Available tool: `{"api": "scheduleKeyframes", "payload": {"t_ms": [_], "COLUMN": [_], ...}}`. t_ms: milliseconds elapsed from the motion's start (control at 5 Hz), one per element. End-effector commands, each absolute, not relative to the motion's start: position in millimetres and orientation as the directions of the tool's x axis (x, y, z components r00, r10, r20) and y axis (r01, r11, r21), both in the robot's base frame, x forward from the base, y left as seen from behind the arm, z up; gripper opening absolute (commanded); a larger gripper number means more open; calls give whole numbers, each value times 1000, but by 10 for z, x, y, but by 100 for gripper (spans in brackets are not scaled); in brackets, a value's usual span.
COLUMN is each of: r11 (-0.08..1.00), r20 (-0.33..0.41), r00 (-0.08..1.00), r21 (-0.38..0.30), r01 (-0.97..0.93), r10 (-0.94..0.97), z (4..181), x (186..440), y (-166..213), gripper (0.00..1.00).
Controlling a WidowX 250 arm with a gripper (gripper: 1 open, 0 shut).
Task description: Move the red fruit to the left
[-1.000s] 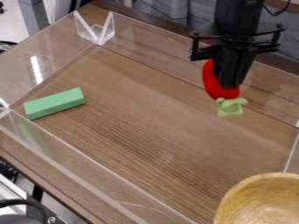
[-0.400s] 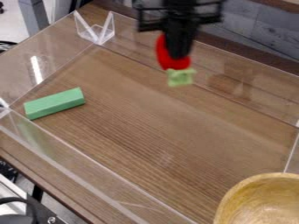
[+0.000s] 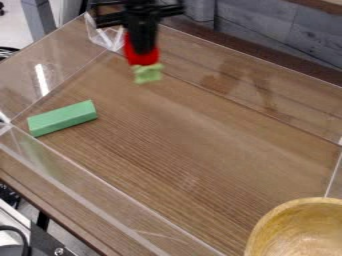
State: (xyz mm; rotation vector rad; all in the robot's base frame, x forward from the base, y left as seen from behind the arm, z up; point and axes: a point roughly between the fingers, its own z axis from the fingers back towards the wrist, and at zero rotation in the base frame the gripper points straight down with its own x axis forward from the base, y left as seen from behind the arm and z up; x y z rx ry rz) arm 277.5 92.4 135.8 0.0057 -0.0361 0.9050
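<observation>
Red and glossy, the red fruit (image 3: 140,44) is pinched in the end effector (image 3: 142,50), green stem (image 3: 147,73) hanging below, clear of the wooden desk (image 3: 201,140); the carry leftward is judged under way, so lowering and release are called for next.

A single camera looks down at a slant from above the near edge of the wooden bench (image 3: 201,150), facing across it toward the far wall. It sits fairly close: the clear-walled tray (image 3: 54,60) fills most of the frame, and the arm's upper part seems cut off at the top.
</observation>
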Motion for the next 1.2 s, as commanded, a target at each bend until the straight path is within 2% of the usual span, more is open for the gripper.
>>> {"api": "scheduleKeyframes", "payload": {"t_ms": [0, 200, 600, 1000], "r11": [665, 725, 762, 800], "r20": [86, 99, 108, 99], "r00": [661, 720, 757, 796], "r21": [-18, -11, -6, -10], "r01": [-747, -689, -647, -599], "r10": [745, 687, 644, 597], "z": [1351, 1255, 1038, 779], "x": [2825, 2857, 3062, 2961], "y": [1170, 1330, 1704, 1847], "gripper": [0, 0, 0, 0]}}
